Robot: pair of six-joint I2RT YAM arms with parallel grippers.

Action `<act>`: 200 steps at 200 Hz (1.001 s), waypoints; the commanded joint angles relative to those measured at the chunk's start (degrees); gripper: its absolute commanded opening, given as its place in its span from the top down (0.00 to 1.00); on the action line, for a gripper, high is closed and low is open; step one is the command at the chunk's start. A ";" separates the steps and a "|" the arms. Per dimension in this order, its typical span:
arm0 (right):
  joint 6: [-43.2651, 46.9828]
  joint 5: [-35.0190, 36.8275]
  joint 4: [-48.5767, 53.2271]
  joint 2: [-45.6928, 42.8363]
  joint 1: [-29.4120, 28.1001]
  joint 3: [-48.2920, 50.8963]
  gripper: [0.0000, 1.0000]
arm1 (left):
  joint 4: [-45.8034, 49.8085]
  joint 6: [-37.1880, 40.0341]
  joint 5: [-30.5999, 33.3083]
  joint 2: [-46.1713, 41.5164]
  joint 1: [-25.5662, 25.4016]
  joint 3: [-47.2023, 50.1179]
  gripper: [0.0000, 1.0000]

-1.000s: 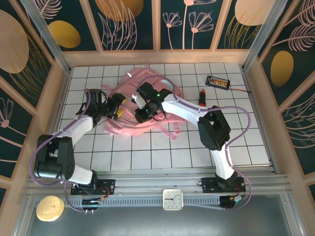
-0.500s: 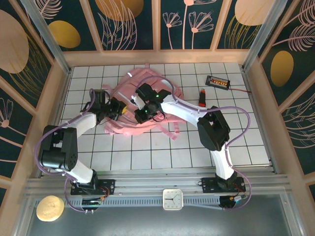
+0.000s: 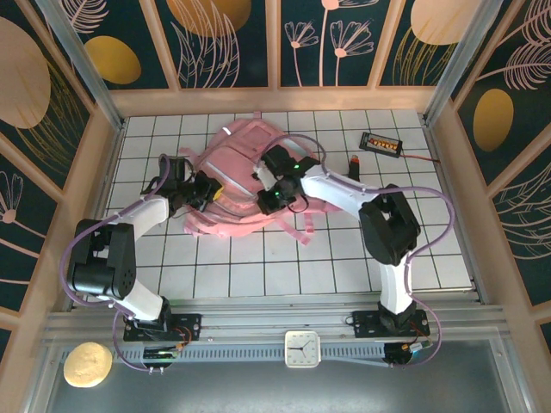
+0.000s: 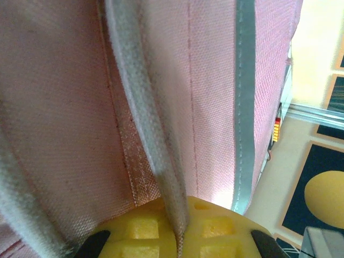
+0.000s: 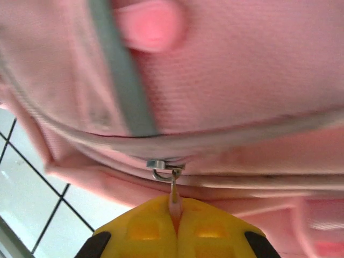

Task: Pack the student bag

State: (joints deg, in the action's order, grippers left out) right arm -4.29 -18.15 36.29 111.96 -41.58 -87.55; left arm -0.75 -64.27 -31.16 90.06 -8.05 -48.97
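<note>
Rumpled pink student bag (image 3: 239,148); left gripper (image 4: 180,236) tight on its webbing (image 4: 145,123), right gripper (image 5: 174,217) on zipper pull (image 5: 173,194).

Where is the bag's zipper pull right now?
In the right wrist view, the zipper pull is pinched in the shut right gripper. It hangs from the student bag, which lies at the far middle of the table.

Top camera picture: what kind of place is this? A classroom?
Probably not a classroom, more likely a robot test booth: a white tiled table fenced in by painted flower panels, with the left arm and right arm bolted to a metal rail at its near edge.
</note>
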 commanded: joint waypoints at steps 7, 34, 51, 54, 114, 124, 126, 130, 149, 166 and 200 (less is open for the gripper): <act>2.98 2.50 1.42 -2.67 5.04 1.02 1.00 | 2.55 3.18 -1.13 -0.06 -0.12 -2.35 1.00; 4.62 3.21 1.59 -1.51 8.22 -0.96 1.00 | 4.17 4.47 -1.01 -0.40 -0.12 -2.90 1.00; 5.29 3.26 1.92 -0.91 9.93 -2.12 1.00 | 4.88 5.01 -0.85 -0.67 -0.06 -3.07 1.00; 5.39 3.22 1.94 -0.86 9.92 -2.30 1.00 | 4.84 4.97 -0.88 -0.68 -0.04 -3.08 1.00; 5.81 4.15 2.60 -0.69 12.05 -4.25 1.00 | 0.80 2.01 -6.24 1.34 -0.05 -3.74 0.78; 5.66 4.46 2.69 -0.78 12.13 -4.54 1.00 | 1.97 2.78 -6.26 1.28 -0.03 -4.53 0.48; 5.62 4.58 2.72 -0.74 12.14 -4.62 1.00 | 2.38 3.04 -6.04 1.20 -0.03 -4.68 0.42; 5.61 4.83 2.80 -0.70 12.21 -4.80 1.00 | 3.19 3.57 -5.71 0.90 -0.03 -5.17 0.32; 5.27 6.97 3.64 -0.38 12.54 -5.84 1.00 | 6.07 5.92 -4.01 -0.85 -0.03 -6.21 0.01; 4.94 8.29 4.47 0.37 13.21 -6.98 1.00 | 6.42 6.98 -4.30 -2.35 -0.03 -6.07 0.01; 3.74 9.80 4.75 2.96 14.46 -9.60 1.00 | 7.98 11.49 -2.25 -6.07 -0.03 -5.42 0.01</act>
State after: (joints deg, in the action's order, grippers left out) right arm 0.93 -12.10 40.60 112.44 -28.08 -93.76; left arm 4.05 -57.98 -35.29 87.66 -8.36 -53.80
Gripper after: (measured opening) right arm 0.060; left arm 0.988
